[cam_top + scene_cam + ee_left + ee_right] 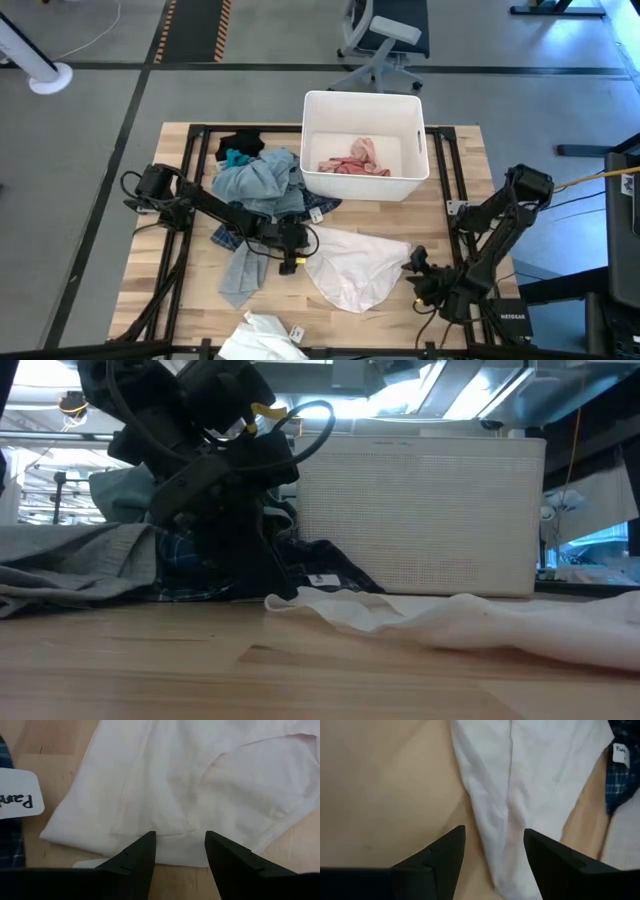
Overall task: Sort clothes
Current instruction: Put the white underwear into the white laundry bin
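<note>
Now both grippers hang at opposite ends of the white garment (352,268), which lies spread flat on the wooden table (160,200) in front of the white bin (362,145).

On one edge, the left gripper (300,250) has its fingers (137,857) spread apart with nothing between them; the cloth's hemmed edge lies just ahead of the tips, and beside them sit a white tag (17,802) and a strip of the dark blue plaid garment (10,845).

At the opposite end, the right gripper (415,262) also has its fingers (440,857) spread and holds nothing; a narrow, seamed end of the white garment runs down between the tips, with bare wood on one side.

Behind the left gripper, the light blue-grey garment (255,185) is heaped over the plaid one, with the teal piece (236,157) and the black piece (240,142) at the far side of that heap. A pink garment (355,160) lies inside the bin. Another white garment (265,338) lies at the table's near edge, well apart from both grippers.
</note>
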